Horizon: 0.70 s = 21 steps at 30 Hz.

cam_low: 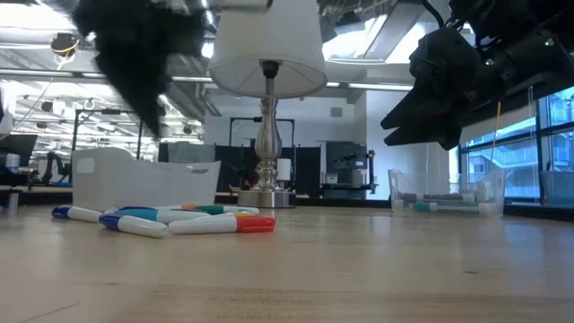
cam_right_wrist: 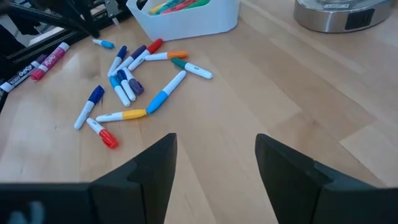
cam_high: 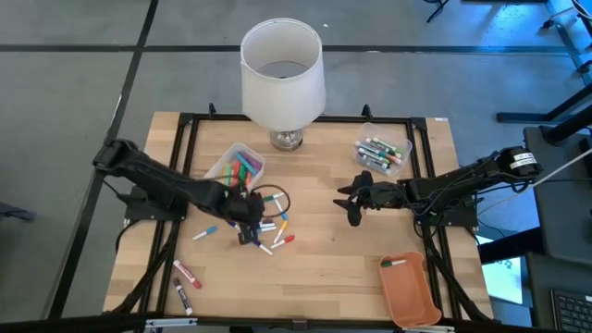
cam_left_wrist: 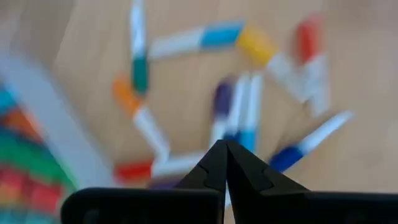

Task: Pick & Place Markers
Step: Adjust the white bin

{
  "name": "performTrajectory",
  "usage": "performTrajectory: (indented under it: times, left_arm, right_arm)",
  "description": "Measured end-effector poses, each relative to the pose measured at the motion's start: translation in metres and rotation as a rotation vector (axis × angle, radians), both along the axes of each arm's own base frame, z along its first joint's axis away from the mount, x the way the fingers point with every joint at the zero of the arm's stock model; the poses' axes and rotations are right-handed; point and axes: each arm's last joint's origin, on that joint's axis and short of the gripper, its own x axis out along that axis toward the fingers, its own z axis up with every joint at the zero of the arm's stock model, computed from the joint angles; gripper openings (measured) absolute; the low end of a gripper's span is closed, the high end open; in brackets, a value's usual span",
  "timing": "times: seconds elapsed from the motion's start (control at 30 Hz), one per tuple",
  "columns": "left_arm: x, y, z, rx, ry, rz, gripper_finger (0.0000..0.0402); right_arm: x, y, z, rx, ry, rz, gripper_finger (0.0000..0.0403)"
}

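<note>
Fingers of my left gripper [cam_left_wrist: 225,163] are pressing together, seemingly empty, above the markers [cam_left_wrist: 239,112]; I'm needing to reopen and straddle one.

Lab: robot arm rigs [cam_low: 54,166] behind.

Floor: grey smooth floor [cam_high: 74,102] crossed by dark lines | Bench: light wooden bench [cam_high: 324,250] in a black metal frame [cam_high: 185,120] | Room: tall windows [cam_low: 502,152] at one side, ceiling strip lights [cam_low: 27,36], dark equipment racks [cam_low: 345,170] behind.
</note>
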Motion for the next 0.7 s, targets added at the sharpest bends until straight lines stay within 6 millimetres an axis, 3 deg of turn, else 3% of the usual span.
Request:
performTrajectory:
  times: [0.1, 0.23, 0.4, 0.7]
  left_arm:
    - [-0.011, 0.001, -0.021, 0.066, 0.173, 0.088, 0.0002]
    - [-0.022, 0.015, -0.036, 0.201, 0.298, 0.208, 0.0005]
    - [-0.026, 0.043, -0.045, 0.348, 0.302, 0.362, 0.0002]
    - [-0.028, 0.106, -0.068, 0.367, 0.301, 0.439, 0.0003]
  right_arm:
    - [0.0, 0.0, 0.0, 0.0, 0.003, 0.001, 0.0217]
    - [0.0, 0.0, 0.0, -0.004, 0.001, 0.001, 0.0217]
    - [0.001, -0.001, 0.001, -0.009, -0.013, -0.001, 0.0217]
    - [0.001, -0.001, 0.001, -0.022, -0.011, 0.006, 0.0217]
